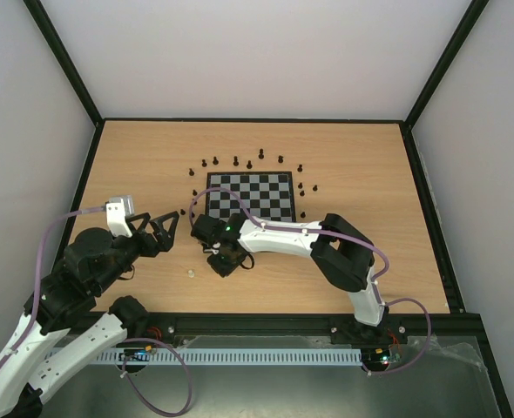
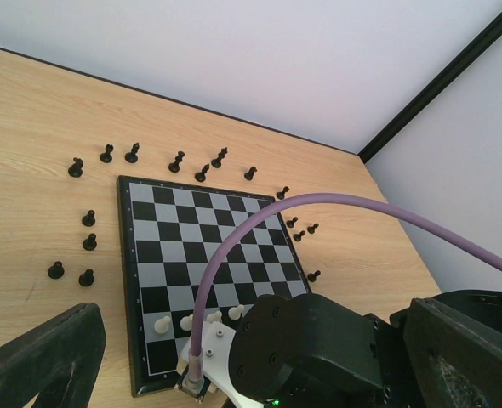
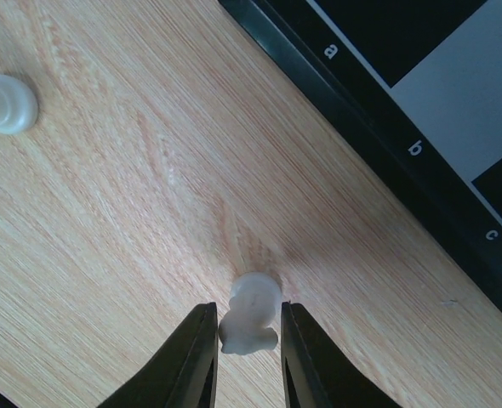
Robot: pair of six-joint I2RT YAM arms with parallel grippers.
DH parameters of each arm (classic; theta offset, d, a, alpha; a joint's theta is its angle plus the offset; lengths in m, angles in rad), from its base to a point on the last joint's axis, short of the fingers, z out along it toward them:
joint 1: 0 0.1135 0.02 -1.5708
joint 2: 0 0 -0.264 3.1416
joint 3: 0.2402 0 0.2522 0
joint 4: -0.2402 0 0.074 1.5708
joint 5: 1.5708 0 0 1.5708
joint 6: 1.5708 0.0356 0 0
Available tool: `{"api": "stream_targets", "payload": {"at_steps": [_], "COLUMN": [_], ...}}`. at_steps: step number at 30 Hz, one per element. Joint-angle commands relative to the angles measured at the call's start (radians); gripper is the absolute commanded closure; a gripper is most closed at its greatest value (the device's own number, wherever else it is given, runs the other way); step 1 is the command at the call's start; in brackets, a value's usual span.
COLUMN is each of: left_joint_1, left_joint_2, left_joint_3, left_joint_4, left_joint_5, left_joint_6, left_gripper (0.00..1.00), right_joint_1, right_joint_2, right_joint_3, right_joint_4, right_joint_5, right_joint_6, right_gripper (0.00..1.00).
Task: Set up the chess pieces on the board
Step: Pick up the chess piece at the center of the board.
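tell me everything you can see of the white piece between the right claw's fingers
The white piece is small, cream-white and matte, plastic-looking, with a round base and a lumpy top, maybe a knight. It sits on the wood table, just off the edge of the board near the letter b. The right claw has a finger close on each side; whether they touch it yet is unclear.

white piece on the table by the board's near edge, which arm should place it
Right: the right gripper sits tight on both sides of the white piece, beside the board frame. The left gripper hangs open, farther off.
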Motion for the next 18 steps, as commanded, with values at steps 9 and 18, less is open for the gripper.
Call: {"api": "stream_targets", "payload": {"at_steps": [9,18], "left_joint_1": [0.005,0.005], "left_joint_2": [-0.007,-0.004], "left_joint_3": [-0.003,0.001], "left_joint_4": [-0.001,0.000], "left_joint_5": [-0.008,-0.001], "left_joint_6": [0.001,0.002], "left_gripper": [0.01,0.01], "right_joint_1": [0.006,0.007], "right_joint_2": [0.020,0.009], "right_joint_3": [0.018,0.020], "right_joint_4": [-0.047,-0.068], "right_joint_5": [-0.004,0.015], "right_joint_6": [0.000,0.031], "right_gripper": [0.92,0.85]}}
